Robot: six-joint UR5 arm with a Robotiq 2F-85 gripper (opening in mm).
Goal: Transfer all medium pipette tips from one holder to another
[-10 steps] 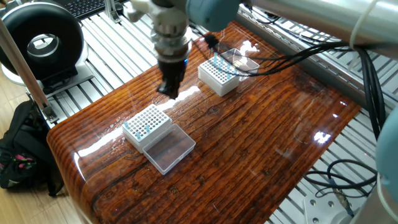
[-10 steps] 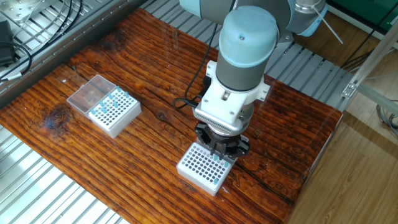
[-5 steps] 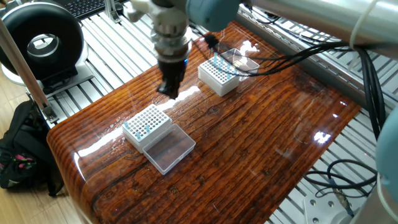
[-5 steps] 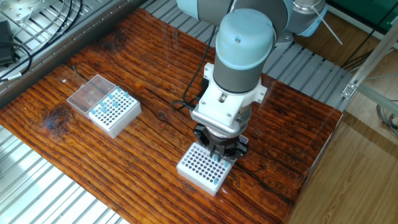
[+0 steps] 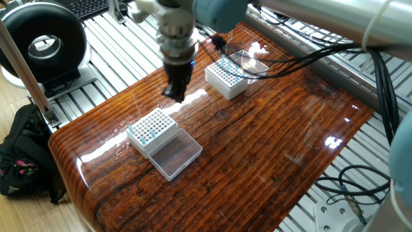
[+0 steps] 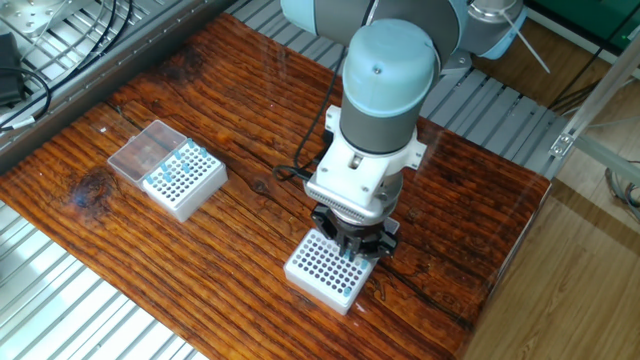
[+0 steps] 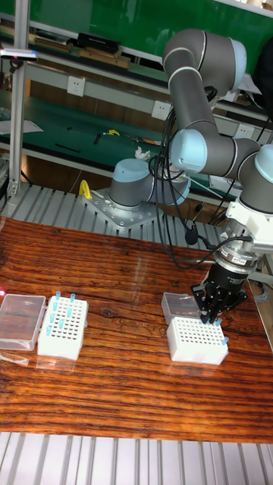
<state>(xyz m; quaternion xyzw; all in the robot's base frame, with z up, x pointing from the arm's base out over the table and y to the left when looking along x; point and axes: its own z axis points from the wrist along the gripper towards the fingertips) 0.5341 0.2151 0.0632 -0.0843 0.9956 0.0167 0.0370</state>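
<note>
My gripper (image 6: 347,250) hangs low over the back edge of a white grid holder (image 6: 322,272), fingers pressed together and pointing down. A pale-blue medium pipette tip (image 7: 214,322) shows right at the fingertips (image 7: 207,315), and the gripper seems shut on it. A few more tips (image 7: 224,341) stand along this holder's right side. The other white holder (image 6: 185,182), far to the left, carries several scattered blue tips (image 6: 186,158). In one fixed view my gripper (image 5: 175,94) hangs above the nearer holder (image 5: 152,129).
A clear lid (image 6: 146,150) lies beside the left holder. Another clear lid (image 7: 179,305) lies just behind the holder under my gripper. Ridged metal surrounds the wooden table (image 6: 250,120). Black cables (image 7: 178,227) trail behind the arm.
The arm has shifted slightly to the left over the holder. My gripper stays low over its back edge with fingers together. Both holders and lids are unmoved.
</note>
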